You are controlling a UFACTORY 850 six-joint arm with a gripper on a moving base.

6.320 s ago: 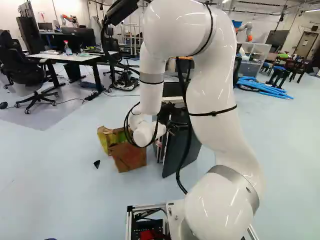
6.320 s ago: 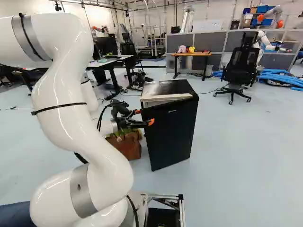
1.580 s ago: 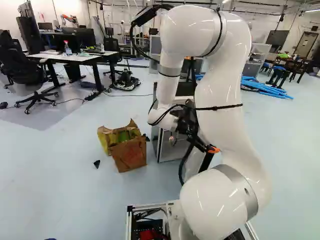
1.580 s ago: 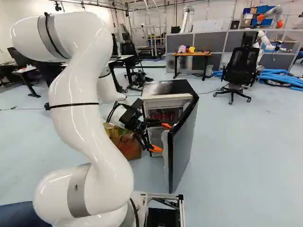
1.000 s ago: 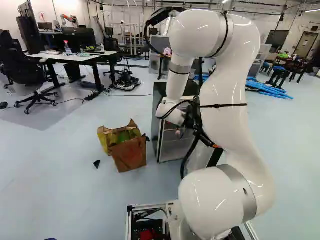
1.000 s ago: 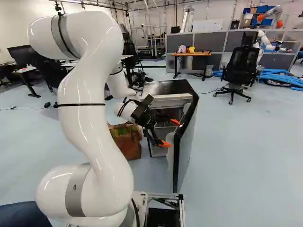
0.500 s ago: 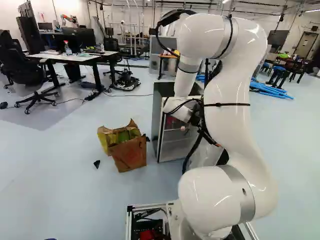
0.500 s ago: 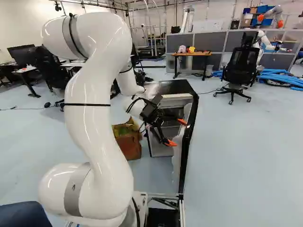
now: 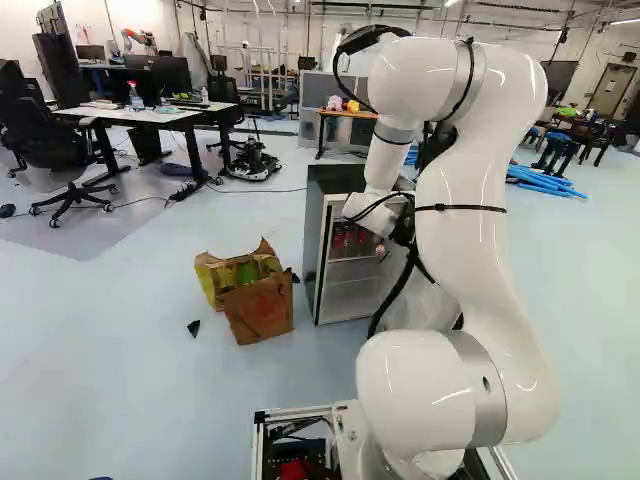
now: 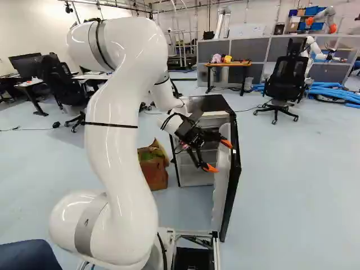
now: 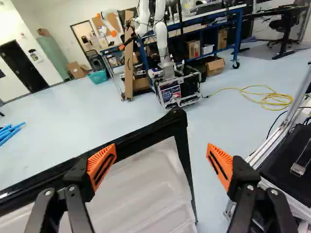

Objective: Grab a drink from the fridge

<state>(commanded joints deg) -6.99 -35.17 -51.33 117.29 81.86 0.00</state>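
Note:
The gripper (image 10: 219, 156) stands just in front of the fridge's open side, close to the white inner face of its door. Seen from the wrist, the gripper (image 11: 161, 162) is open and holds nothing; the black-edged door (image 11: 138, 187) lies below and ahead of the fingers, and whether they touch it I cannot tell. The black fridge (image 10: 209, 103) has its door swung wide, toward the base. In the left base view, red cans (image 9: 348, 240) stand on an upper shelf inside, partly hidden by my wrist.
A brown paper bag (image 9: 258, 308) stands on the floor beside the fridge. My base's frame (image 11: 272, 145) lies past one finger. Another robot (image 11: 167, 60) stands across the room, with a yellow cable (image 11: 272, 99) on the floor nearby. A black chair (image 10: 286, 84) is farther back.
My arm and gripper have swung to the right in both base views. The fridge door has opened wider, and the red cans have come into sight. The base has not moved.

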